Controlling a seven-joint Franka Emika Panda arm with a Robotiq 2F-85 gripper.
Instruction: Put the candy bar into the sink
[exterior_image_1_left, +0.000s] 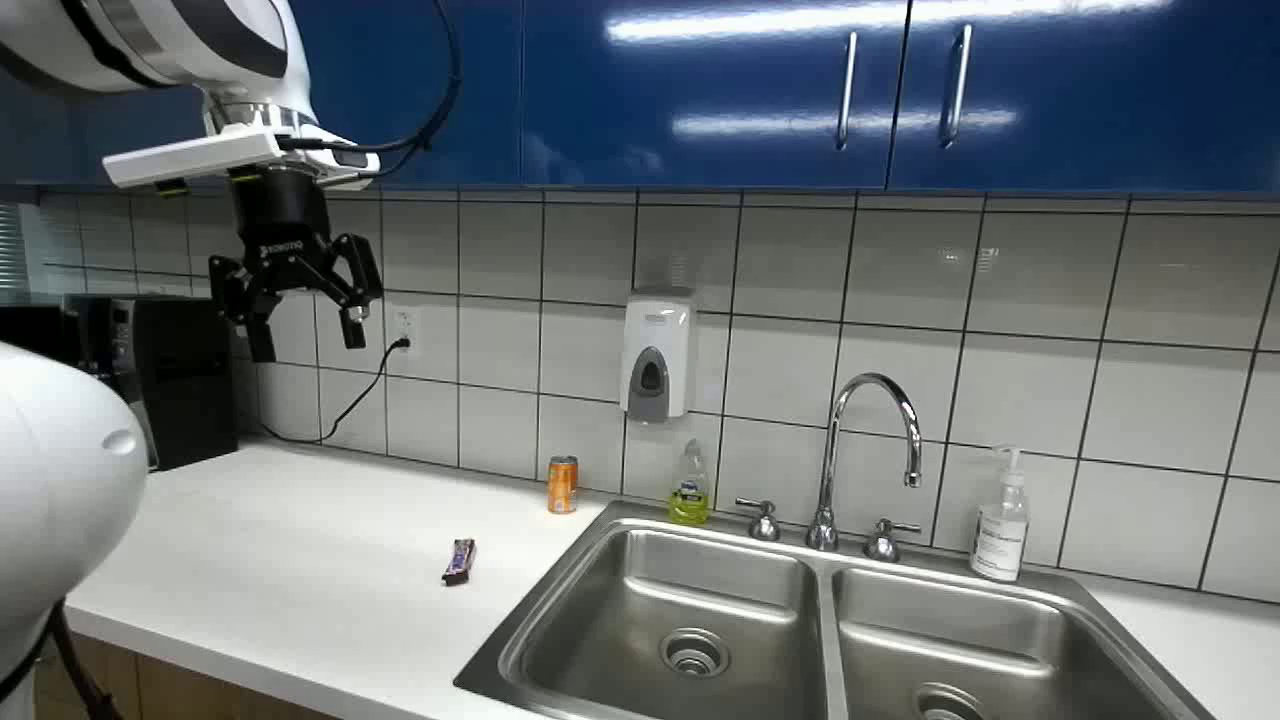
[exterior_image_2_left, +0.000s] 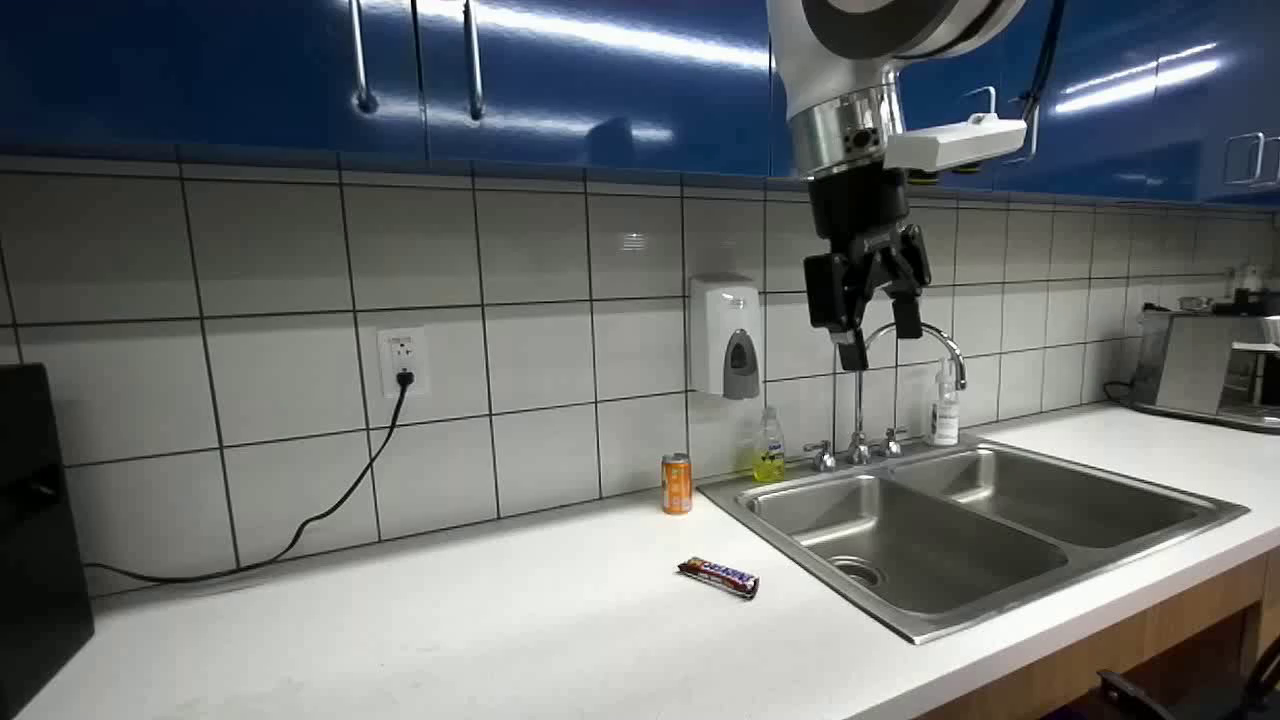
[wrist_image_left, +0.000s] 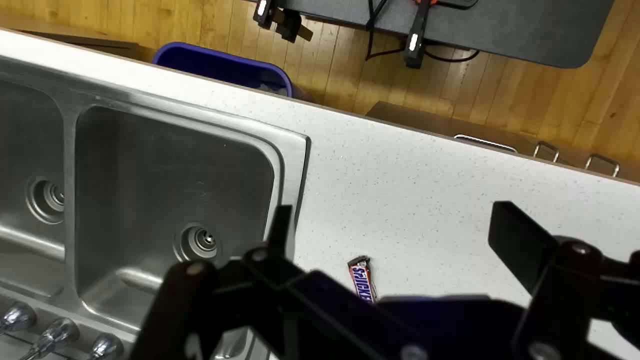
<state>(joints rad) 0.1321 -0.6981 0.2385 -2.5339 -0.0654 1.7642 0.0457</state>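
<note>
My pincer hangs high, spread, empty; wrist view: bar at five o'clock, long axis roughly eleven-to-five.

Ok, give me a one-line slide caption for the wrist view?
Open fingers above a white counter, where a partly hidden candy bar lies beside the double-basin steel sink.
</note>
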